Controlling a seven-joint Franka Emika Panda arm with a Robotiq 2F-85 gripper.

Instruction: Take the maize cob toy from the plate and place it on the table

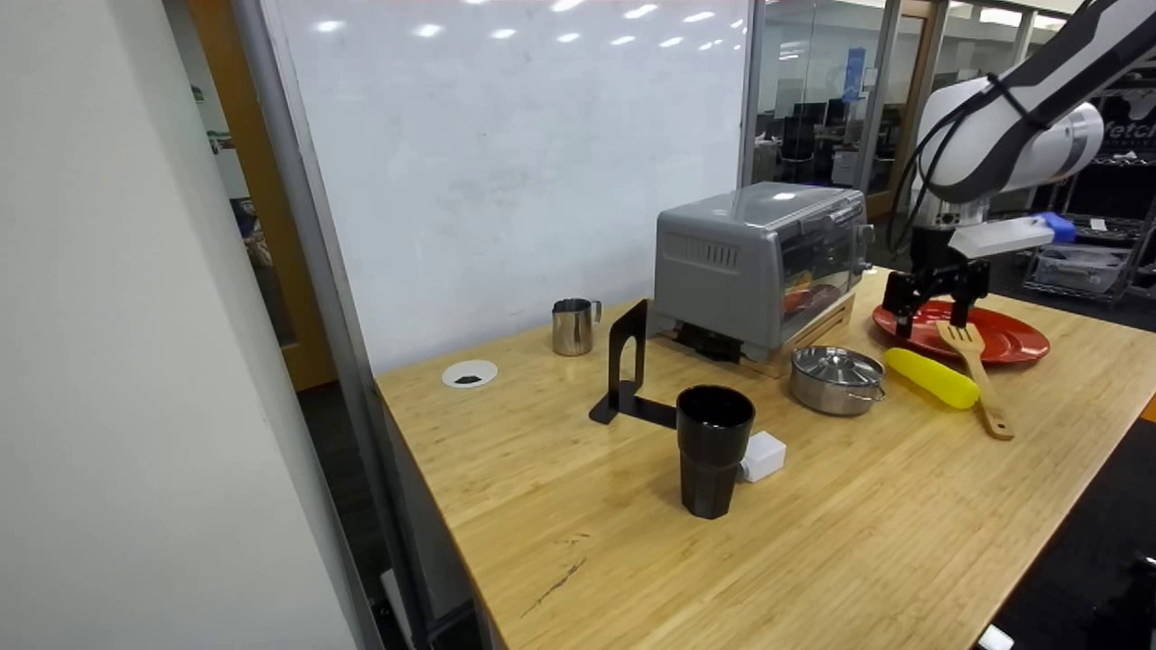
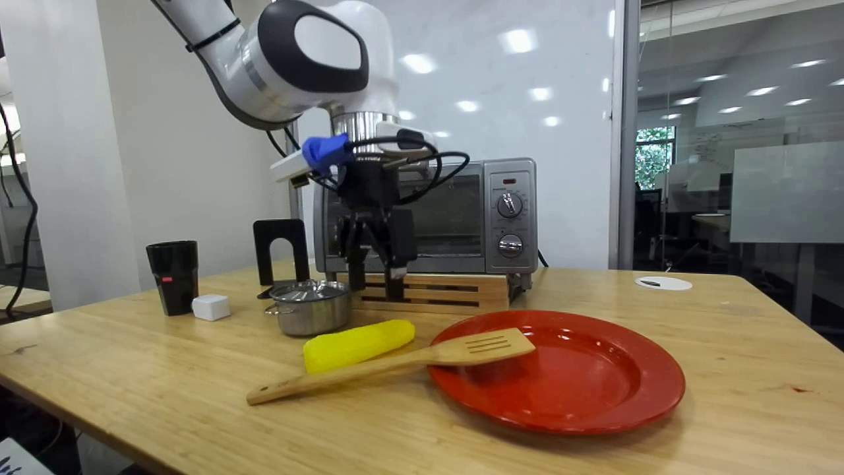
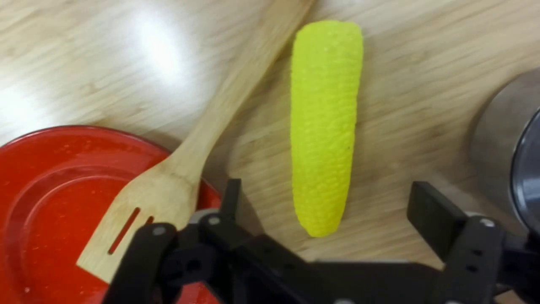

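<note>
The yellow maize cob toy (image 1: 932, 377) (image 2: 359, 344) (image 3: 325, 126) lies on the light wooden table (image 1: 722, 578) (image 2: 165, 376) (image 3: 400, 105), beside the plate and apart from the gripper. The round red plate (image 1: 1016, 336) (image 2: 633, 396) (image 3: 84, 147) holds only the head of a wooden spatula on its rim. My gripper (image 1: 931, 325) (image 2: 375, 293) (image 3: 325, 183) is open and empty above the table. In the wrist view, its fingers stand on either side of the cob's narrow end, and the cob touches neither finger.
The wooden spatula (image 1: 984, 384) (image 2: 395, 361) (image 3: 228, 97) runs close beside the cob. A lidded metal pot (image 1: 837, 384) (image 2: 313, 310) (image 3: 498, 143) stands on its other side. A toaster oven (image 1: 759, 262) (image 2: 428, 218) stands behind. A black cup (image 1: 713, 451) and white block (image 1: 764, 456) are farther along.
</note>
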